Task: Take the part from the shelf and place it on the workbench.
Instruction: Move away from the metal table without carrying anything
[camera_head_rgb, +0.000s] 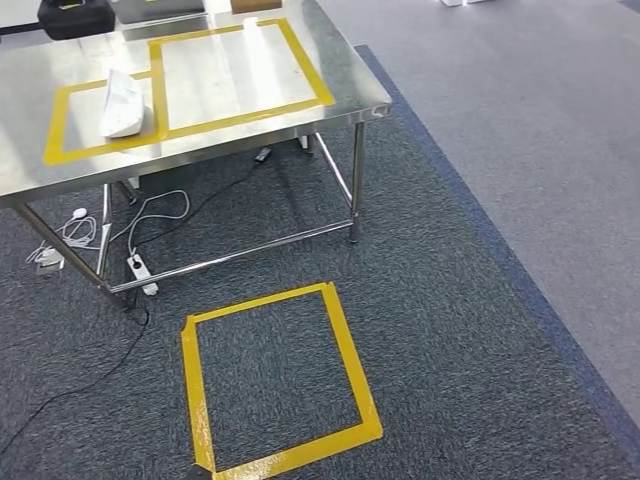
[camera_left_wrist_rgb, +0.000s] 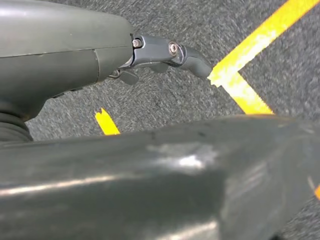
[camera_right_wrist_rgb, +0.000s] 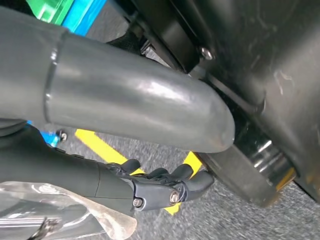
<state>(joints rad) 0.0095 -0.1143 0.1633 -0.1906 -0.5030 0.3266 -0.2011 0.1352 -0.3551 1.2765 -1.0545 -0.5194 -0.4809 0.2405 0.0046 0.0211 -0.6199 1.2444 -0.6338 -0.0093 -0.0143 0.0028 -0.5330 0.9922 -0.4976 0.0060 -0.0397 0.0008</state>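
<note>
- At the near floor, the left hand (camera_left_wrist_rgb: 166, 55) is hanging over grey carpet (camera_head_rgb: 453, 300), fingers apart, carrying nothing.
- Right hand (camera_right_wrist_rgb: 162, 187) is hanging low; clear film (camera_right_wrist_rgb: 56, 210) is lying against it, but I cannot tell whether it is gripping.
- Yellow tape square (camera_head_rgb: 195, 390) is probably marking a standing spot.
- Farther left, the white part (camera_head_rgb: 121, 103) is lying inside the steel workbench's (camera_head_rgb: 30, 170) left taped frame, likely its drop zone.

A yellow tape square (camera_head_rgb: 279, 385) marks the grey carpet (camera_head_rgb: 453, 300), near a power strip (camera_head_rgb: 140, 270) (with trailing cables).
</note>
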